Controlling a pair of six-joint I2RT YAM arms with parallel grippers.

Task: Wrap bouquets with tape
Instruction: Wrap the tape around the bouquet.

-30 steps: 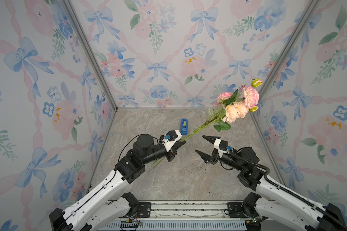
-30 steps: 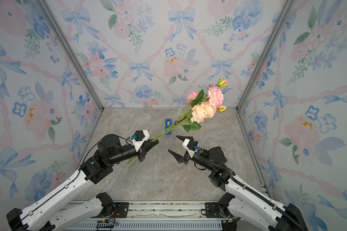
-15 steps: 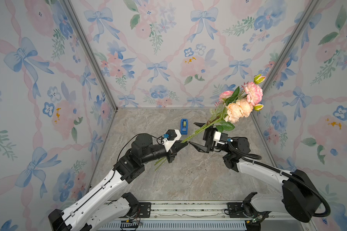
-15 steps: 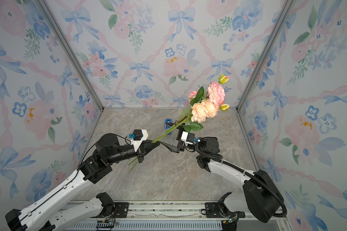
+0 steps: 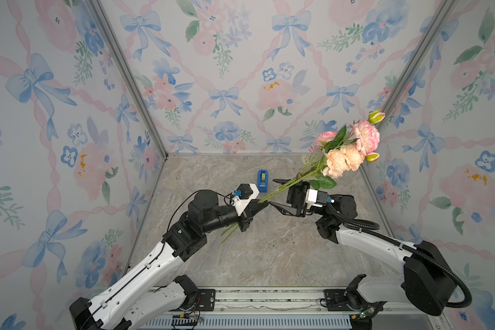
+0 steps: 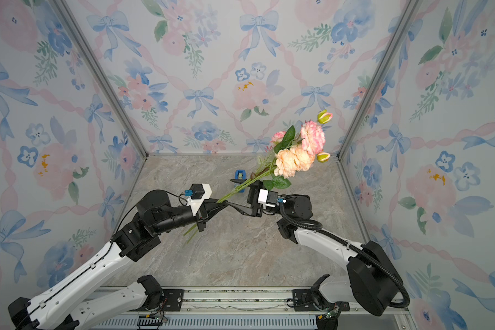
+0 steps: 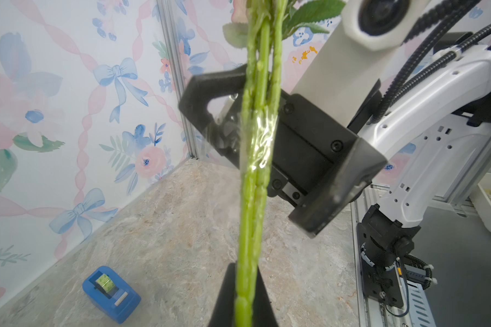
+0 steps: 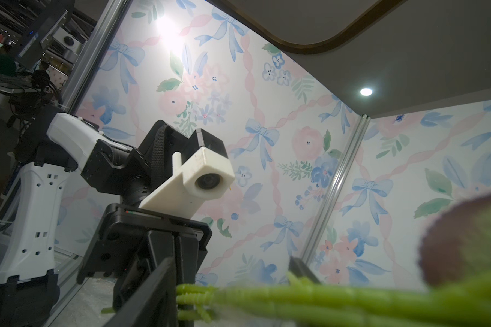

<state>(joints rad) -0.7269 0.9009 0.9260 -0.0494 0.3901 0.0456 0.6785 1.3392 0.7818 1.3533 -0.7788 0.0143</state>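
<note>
Grey marble-look tabletop (image 5: 269,257) lies under both arms. Left gripper (image 5: 262,204): black fingers pressed together, pinching the long thin green stems low down. The cut ends stick out behind its fingers and the blooms rise past its tips. Right gripper (image 5: 272,192) faces it nearly tip to tip w/ fingers spread wide, one above the stems, one below. In the left wrist view that gap is far wider than the bunch.

Bouquet of pale pink & peach blooms w/ green leaves (image 5: 343,154) is held tilted, off the table. Its heads sit beyond the right gripper's upper finger, twd the back-right corner.

Bright blue plastic tape dispenser w/ yellow-green roll (image 5: 263,180) stands on the tabletop just beyond the left fingertips, apart from both grippers. It also shows in the left wrist view (image 7: 111,294).

Crinkled strip of clear tape (image 7: 260,141) sits on the stems btwn the right gripper's spread fingers. Can't tell if it also sticks to a finger.
</note>
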